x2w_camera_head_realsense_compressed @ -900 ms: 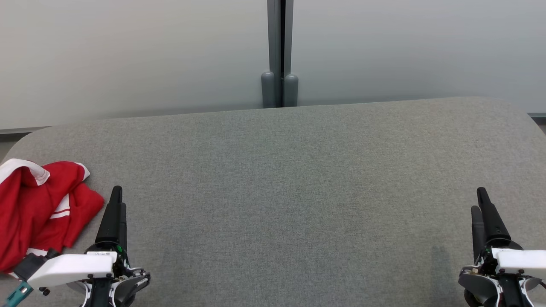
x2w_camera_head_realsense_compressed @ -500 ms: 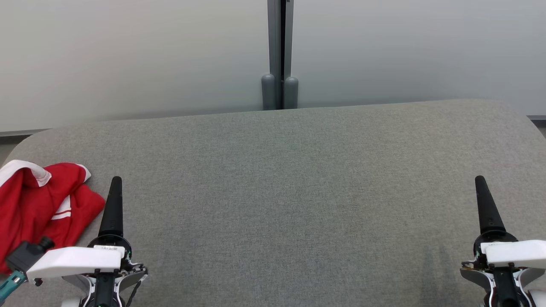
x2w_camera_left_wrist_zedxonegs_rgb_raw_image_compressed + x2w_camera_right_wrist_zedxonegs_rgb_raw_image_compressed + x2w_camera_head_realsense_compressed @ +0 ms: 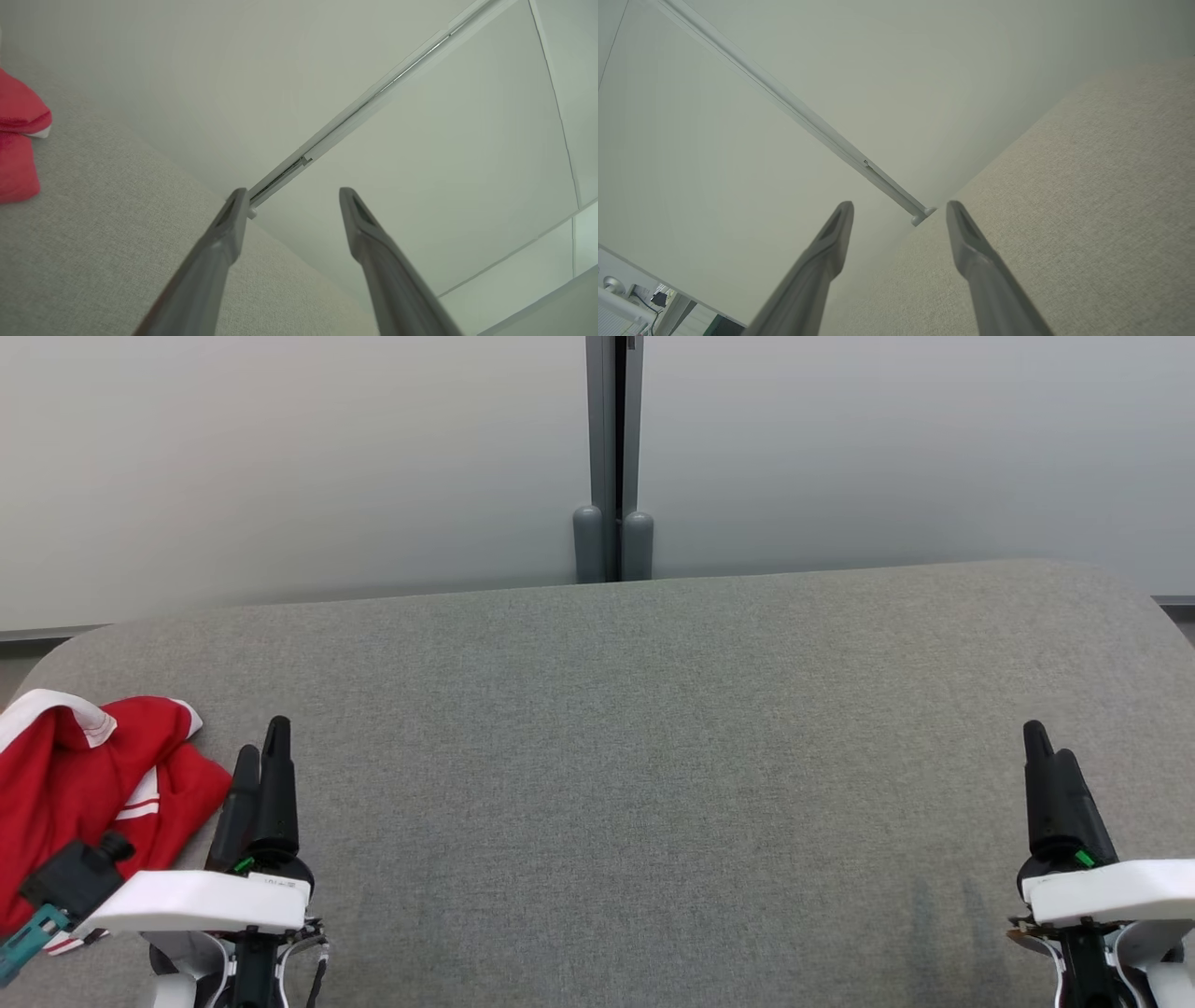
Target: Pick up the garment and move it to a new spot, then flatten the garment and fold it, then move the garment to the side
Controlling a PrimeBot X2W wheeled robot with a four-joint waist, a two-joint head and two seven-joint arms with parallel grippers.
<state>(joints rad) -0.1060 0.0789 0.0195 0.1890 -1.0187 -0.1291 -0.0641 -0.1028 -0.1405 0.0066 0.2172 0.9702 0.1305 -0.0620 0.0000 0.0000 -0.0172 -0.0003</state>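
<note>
Red garment (image 3: 84,793), white trim, crumpled near left on grey fabric table (image 3: 607,756), left gripper (image 3: 262,739) just beside it, released, right gripper (image 3: 1046,742) near right, released

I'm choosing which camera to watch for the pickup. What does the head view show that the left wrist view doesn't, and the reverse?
Head view adds: the right gripper over the grey surface, and most of the crumpled red garment with its white stripes.
Left wrist view adds: the plain gap between the fingers of the left gripper, open and empty.
Both: the left gripper, red garment on its left, the grey surface, the wall seam.
</note>
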